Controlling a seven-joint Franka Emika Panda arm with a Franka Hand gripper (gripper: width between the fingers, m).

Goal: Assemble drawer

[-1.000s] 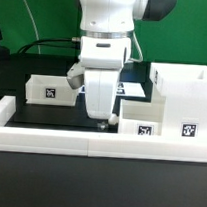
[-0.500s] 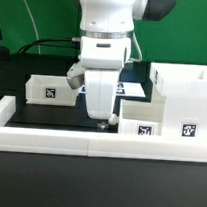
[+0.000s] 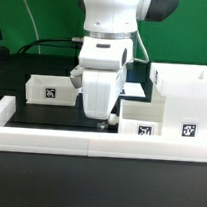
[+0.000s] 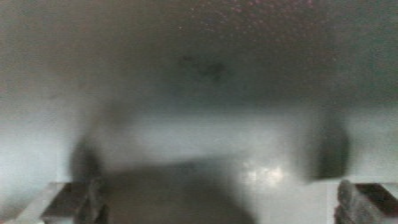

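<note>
The tall white drawer shell [image 3: 184, 95] stands at the exterior view's right, with a tag low on its front. A small white tray [image 3: 140, 122] with a tag sits against the shell's lower left part. A second tagged tray [image 3: 49, 88] lies apart at the left. My gripper [image 3: 98, 120] hangs low over the black table, just left of the near tray. Its fingertips are mostly hidden by the hand. In the blurred wrist view the gripper [image 4: 217, 205] has its fingers [image 4: 71, 205] far apart at the frame's edges, with only grey blur between them.
A low white wall [image 3: 79, 142] borders the table's front and left side. The marker board [image 3: 135, 91] lies behind the gripper, partly hidden by it. Cables and dark equipment stand at the back left.
The hand has barely moved. The trays and the shell have not moved.
</note>
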